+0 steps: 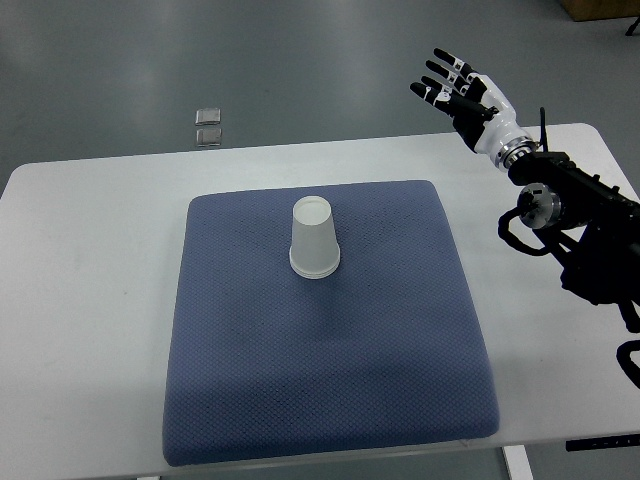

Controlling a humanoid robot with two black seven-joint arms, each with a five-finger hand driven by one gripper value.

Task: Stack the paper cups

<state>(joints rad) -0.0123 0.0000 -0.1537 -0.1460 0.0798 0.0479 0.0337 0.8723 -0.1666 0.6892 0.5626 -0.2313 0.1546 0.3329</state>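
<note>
The white paper cup (pixel 315 239) stands upside down on the blue quilted mat (pixel 330 400) (seemingly already stacked), while the right robot hand (pixel 462 92) hangs well apart, fingers spread and empty.

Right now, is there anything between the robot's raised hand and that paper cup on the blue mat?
No. In the top view, only bare blue mat and white table lie between the right hand and the paper cup.
</note>
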